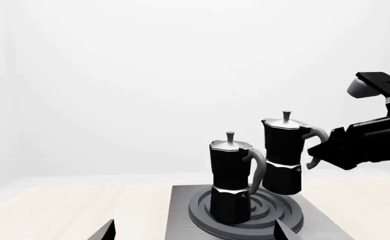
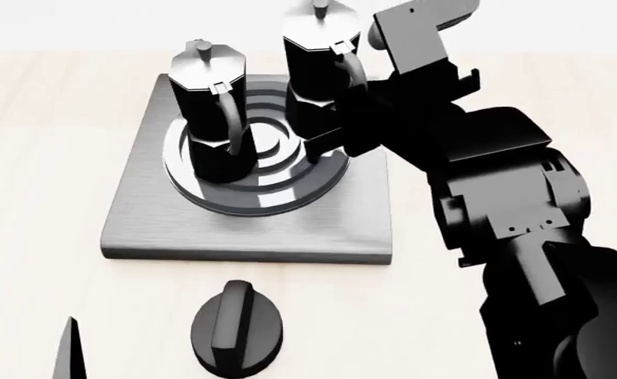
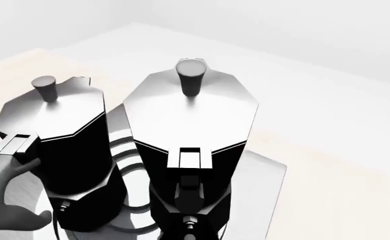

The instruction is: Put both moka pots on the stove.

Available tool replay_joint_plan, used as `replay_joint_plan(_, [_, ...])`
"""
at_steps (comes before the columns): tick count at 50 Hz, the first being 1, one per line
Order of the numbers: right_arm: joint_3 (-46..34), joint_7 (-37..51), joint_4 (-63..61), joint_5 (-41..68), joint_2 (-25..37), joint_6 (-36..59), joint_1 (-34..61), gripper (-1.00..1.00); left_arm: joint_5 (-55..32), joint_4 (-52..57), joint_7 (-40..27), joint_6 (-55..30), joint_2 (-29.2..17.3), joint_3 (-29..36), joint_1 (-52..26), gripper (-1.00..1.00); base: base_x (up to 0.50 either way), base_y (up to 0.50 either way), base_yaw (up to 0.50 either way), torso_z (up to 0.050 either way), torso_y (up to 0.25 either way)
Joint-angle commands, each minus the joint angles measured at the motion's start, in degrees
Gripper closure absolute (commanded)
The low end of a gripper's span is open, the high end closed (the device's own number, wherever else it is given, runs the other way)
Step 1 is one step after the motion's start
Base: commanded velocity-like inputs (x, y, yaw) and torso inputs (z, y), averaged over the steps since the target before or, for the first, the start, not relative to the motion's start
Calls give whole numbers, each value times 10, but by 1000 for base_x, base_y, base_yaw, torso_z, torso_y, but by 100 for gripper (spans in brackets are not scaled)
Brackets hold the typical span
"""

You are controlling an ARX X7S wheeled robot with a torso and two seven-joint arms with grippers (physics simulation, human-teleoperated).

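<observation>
One black moka pot stands upright on the round burner of the grey stove. The second moka pot hangs a little above the burner's far right edge. My right gripper is shut on its curved handle. In the right wrist view the handle runs down the middle and the fingers are lost in the dark. My left gripper is open and empty at the stove's near edge, one fingertip showing in the head view.
A low round black knob lies on the pale wooden table in front of the stove. My bulky right arm covers the table's right side. White walls stand behind.
</observation>
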Motion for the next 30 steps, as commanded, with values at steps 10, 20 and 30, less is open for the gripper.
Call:
replay_joint_plan(10, [69,-11,0,-43,-13,-2,-3,100,-2,-1,-1,2,-2,1,-2,-100,0,0,0,0,1])
replay_joint_plan(20, [89,-8,1,-67,-19,10,-9,100,-2,-3,-2,5,-3,1,-1,-100,0,0,0,0,1])
replay_joint_plan(30, [120,-9,1,-103,-23,19,-17,100,-2,0,-4,3,-4,3,-1,-100,0,0,0,0,1])
